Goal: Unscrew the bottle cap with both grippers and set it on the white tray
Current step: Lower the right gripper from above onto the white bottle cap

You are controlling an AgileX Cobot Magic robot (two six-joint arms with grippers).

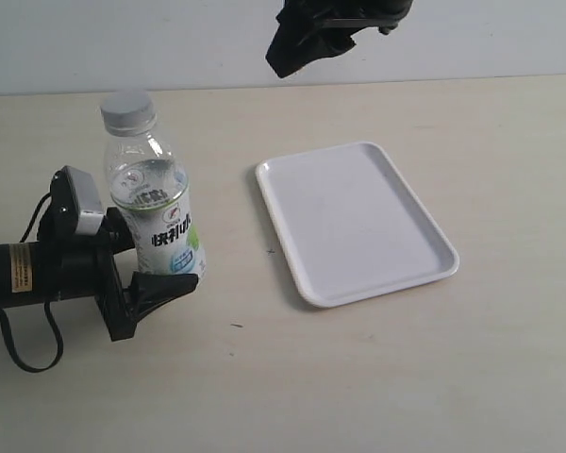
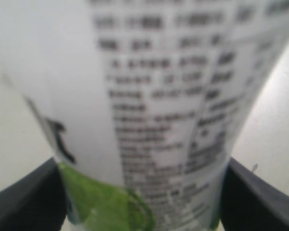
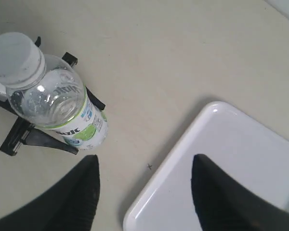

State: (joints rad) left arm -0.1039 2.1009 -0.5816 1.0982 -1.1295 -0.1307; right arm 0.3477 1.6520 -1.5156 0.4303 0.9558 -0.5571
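"Exterior view first: where is the bottle cap (image 1: 127, 109)?" asks Mei.

"On the neck of the bottle (image 1: 156, 212), which stands upright on the table (image 1: 406, 377), at the left of that view," says Tom.

"What has hold of the bottle?"

"The left gripper (image 1: 174, 257). It comes in level from the side and clamps the lower part, over the white-and-green label (image 1: 173, 238). In the left wrist view its fingers (image 2: 24, 197) press against both sides of the blurred label."

"The arm (image 1: 47, 269) behind it?"

"Black, lying low over the table, with a yellow sticker (image 1: 21, 267) and a cable (image 1: 19, 354) looping beneath."

"And the other one?"

"The right gripper (image 3: 145, 161) hangs high above the table, well apart from the bottle. In the right wrist view its two fingers stand wide apart with nothing between them, looking down on the cap, the bottle and a corner of the white tray (image 3: 241, 144)."

"Where does the tray lie?"

"Flat on the table, to the right of the bottle in the exterior view, apart from it and a little askew."
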